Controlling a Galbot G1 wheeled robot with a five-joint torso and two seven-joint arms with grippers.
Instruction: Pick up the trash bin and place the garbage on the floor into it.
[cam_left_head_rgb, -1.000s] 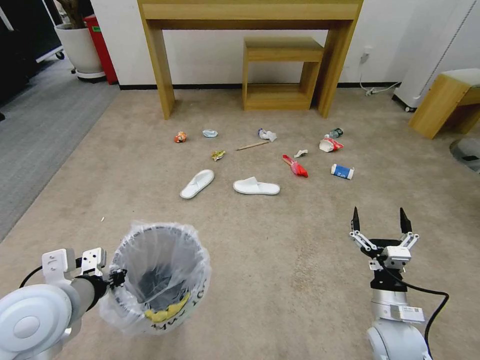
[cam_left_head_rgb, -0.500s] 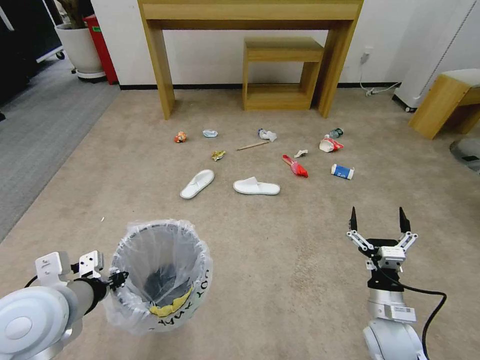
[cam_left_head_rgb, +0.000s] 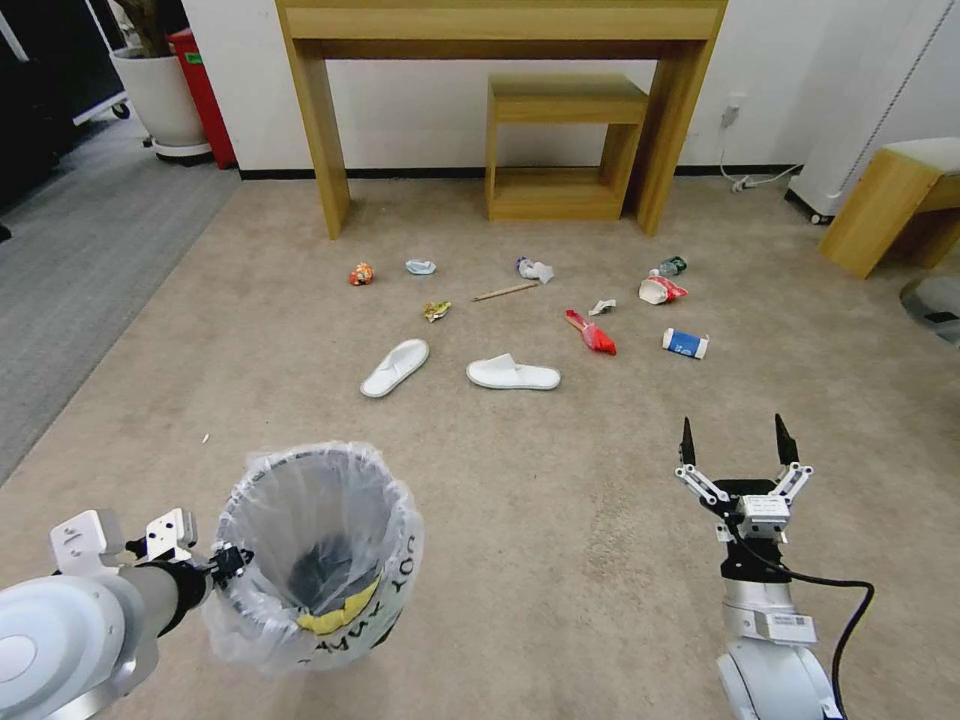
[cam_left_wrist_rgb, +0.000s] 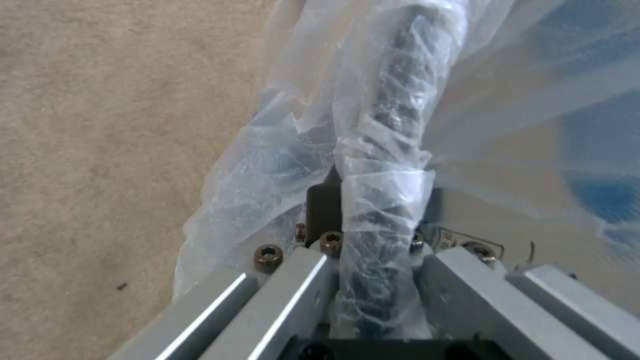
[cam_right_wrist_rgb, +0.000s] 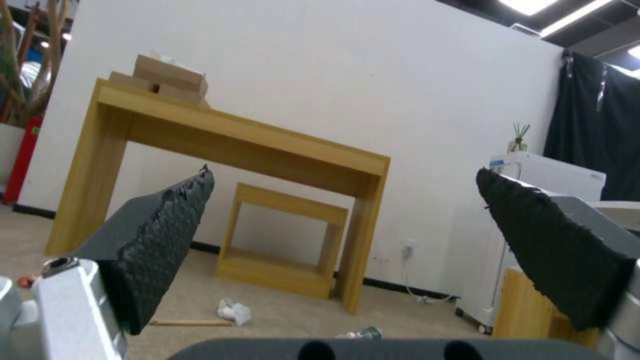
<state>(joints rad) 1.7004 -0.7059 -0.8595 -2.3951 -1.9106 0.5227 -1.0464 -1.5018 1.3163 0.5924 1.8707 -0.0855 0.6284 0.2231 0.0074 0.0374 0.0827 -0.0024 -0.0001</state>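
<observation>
The trash bin (cam_left_head_rgb: 315, 555), pale with a crinkly white bag liner, hangs low at my left, with my left gripper (cam_left_head_rgb: 228, 562) shut on its rim. In the left wrist view the bag-wrapped rim (cam_left_wrist_rgb: 383, 150) runs between the fingers. My right gripper (cam_left_head_rgb: 732, 442) is open above bare beige floor (cam_left_head_rgb: 560, 500); its pads (cam_right_wrist_rgb: 167, 240) frame the desk. Farther ahead the garbage lies scattered: two white slippers (cam_left_head_rgb: 394, 367) (cam_left_head_rgb: 513, 374), a red wrapper (cam_left_head_rgb: 592, 334), a blue-white carton (cam_left_head_rgb: 685, 343), a paper bowl (cam_left_head_rgb: 661, 290), a bottle (cam_left_head_rgb: 670, 266), a stick (cam_left_head_rgb: 505, 291).
A wooden desk (cam_left_head_rgb: 500, 30) with a small stool (cam_left_head_rgb: 560, 145) under it stands against the far wall. A wooden bench (cam_left_head_rgb: 895, 200) is at the right, a grey carpet strip (cam_left_head_rgb: 80, 260) and a plant pot (cam_left_head_rgb: 160, 95) at the left.
My right gripper has shifted a little to the left, still open. The left arm has shifted slightly with the bin, which has turned a bit. The litter has not moved.
</observation>
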